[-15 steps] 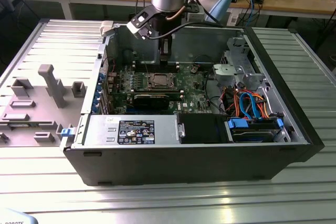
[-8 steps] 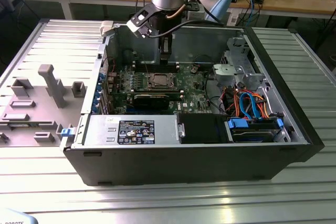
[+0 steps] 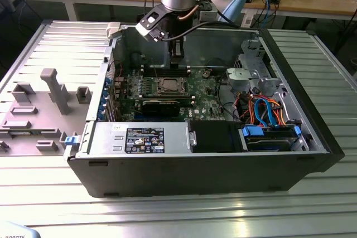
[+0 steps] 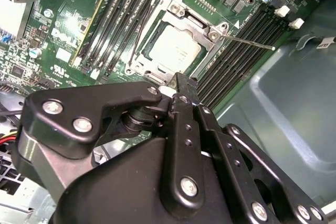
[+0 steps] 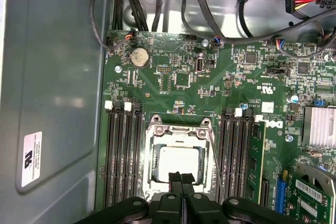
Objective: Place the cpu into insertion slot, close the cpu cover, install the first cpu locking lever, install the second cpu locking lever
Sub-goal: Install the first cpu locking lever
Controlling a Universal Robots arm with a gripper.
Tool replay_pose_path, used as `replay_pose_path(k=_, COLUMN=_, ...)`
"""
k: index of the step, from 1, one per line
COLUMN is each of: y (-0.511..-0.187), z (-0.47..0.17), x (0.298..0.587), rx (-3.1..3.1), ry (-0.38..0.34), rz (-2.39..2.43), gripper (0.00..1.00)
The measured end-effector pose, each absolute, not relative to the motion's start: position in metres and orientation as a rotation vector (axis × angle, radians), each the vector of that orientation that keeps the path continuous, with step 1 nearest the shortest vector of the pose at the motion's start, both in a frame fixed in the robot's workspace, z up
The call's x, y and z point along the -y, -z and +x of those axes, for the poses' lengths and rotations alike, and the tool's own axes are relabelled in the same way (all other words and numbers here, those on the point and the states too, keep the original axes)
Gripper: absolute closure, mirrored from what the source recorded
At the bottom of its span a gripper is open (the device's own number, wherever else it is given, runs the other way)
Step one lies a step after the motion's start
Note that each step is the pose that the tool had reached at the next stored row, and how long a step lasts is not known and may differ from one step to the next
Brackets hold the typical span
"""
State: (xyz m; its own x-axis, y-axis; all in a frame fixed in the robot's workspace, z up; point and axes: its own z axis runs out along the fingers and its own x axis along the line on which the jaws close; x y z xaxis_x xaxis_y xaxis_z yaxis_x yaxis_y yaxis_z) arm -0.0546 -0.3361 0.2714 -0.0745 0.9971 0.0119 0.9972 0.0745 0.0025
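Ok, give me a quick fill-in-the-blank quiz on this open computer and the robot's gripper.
The silver chip lies in its ___, the metal cover closed over it.
The gripper hangs at the cover's edge, fingers ___.
Most of the long memory slots beside it hold ___.
Missing: socket; shut; nothing.

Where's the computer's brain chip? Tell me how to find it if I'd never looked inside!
Look inside the open black computer case at the green circuit board. Near its middle sits a silver metal frame between rows of long black memory slots. The cpu is the flat dull silver square inside that frame's window, square where its neighbours are long and thin.
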Motion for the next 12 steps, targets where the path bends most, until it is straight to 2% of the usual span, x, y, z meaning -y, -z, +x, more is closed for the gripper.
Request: replay_pose_path(k=12, y=-0.2714, z=-0.0548, x=0.3362, rx=2.341, ry=0.015, rz=-2.084, gripper=0.89)
